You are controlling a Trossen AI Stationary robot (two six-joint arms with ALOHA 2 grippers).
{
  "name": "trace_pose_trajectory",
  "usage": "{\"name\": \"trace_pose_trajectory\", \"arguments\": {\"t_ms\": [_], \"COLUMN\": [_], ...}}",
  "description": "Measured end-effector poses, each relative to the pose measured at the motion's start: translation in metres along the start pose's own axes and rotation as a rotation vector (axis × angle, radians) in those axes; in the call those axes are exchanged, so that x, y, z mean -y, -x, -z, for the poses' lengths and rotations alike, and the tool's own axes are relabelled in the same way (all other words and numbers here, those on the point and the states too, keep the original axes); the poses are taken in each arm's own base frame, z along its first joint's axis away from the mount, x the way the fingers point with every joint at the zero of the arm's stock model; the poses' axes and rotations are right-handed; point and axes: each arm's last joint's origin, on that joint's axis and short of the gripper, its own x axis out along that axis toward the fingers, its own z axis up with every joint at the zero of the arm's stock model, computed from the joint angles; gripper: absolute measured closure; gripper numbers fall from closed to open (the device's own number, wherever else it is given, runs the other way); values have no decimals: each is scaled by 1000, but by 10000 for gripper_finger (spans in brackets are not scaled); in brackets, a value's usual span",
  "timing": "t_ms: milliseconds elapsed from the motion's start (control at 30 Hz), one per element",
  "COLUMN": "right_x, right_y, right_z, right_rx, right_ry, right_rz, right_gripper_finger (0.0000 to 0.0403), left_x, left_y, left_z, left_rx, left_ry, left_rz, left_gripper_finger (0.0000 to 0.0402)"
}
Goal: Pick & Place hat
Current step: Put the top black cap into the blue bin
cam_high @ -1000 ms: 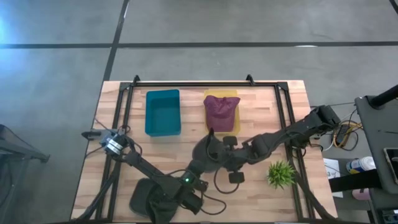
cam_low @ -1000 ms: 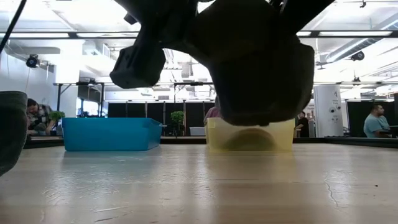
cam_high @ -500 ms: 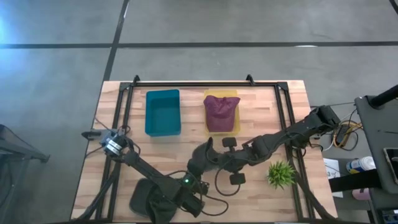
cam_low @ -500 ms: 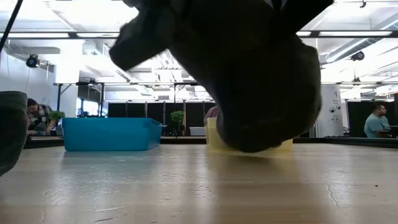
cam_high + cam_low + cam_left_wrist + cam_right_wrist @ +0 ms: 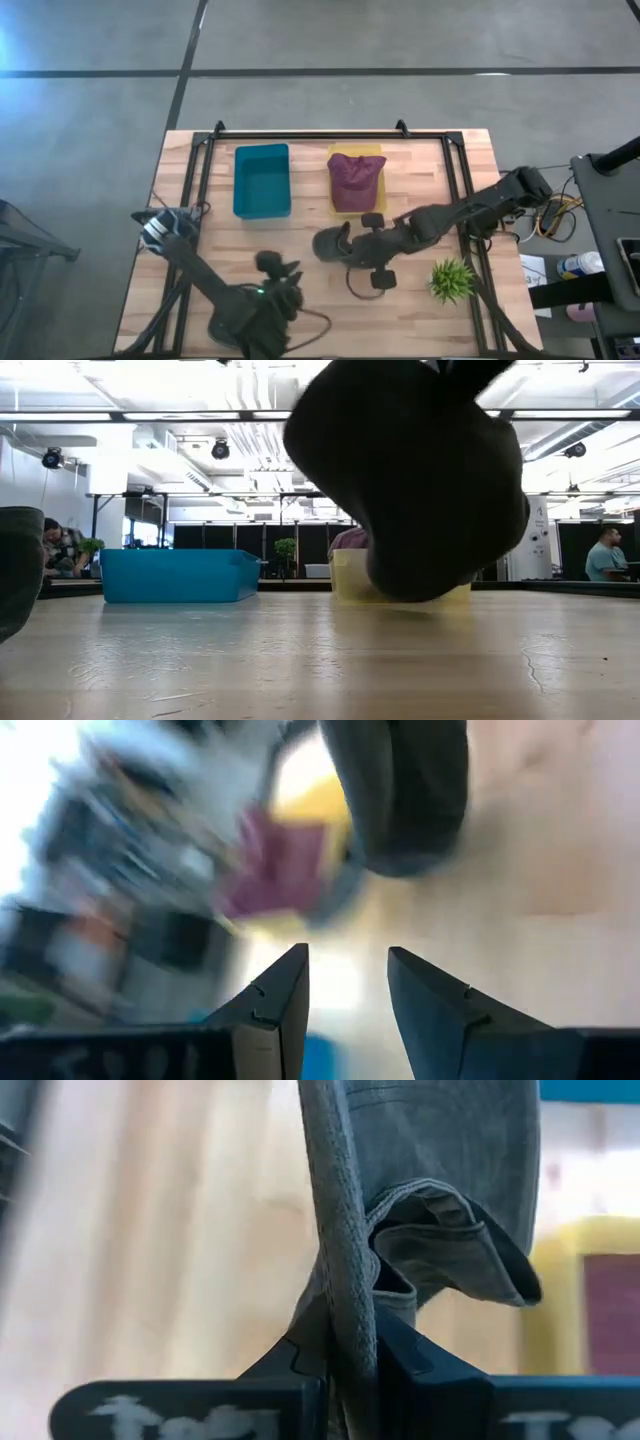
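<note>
Grey hat [image 5: 333,244] carried by right gripper [image 5: 350,1365] alone, off the table, near the yellow bin [image 5: 381,190].

Brim is pinched edge-on between shut fingers, so the crown hangs clear for transport. Right arm is stretched low across table centre. Left gripper [image 5: 346,982] is moving above the near part of the table, jaws apart, nothing held.

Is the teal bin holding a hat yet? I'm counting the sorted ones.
No. In the high view the teal bin shows only its bare floor, while the maroon hat lies in the yellow bin.
</note>
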Motion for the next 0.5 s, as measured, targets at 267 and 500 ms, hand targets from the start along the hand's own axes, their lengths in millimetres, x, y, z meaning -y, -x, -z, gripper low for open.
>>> {"name": "trace_pose_trajectory", "arguments": {"t_ms": [267,500], "right_x": [36,74], "right_y": [6,17], "right_z": [-35,-48], "right_rx": [231,344], "right_ry": [-254,-351], "right_rz": [-258,-209], "right_gripper_finger": [374,374], "left_x": [-49,-91], "left_y": [27,15], "left_z": [17,51], "left_rx": [-191,-239], "left_ry": [540,708], "left_rz": [57,-16], "left_gripper_finger": [271,271]}}
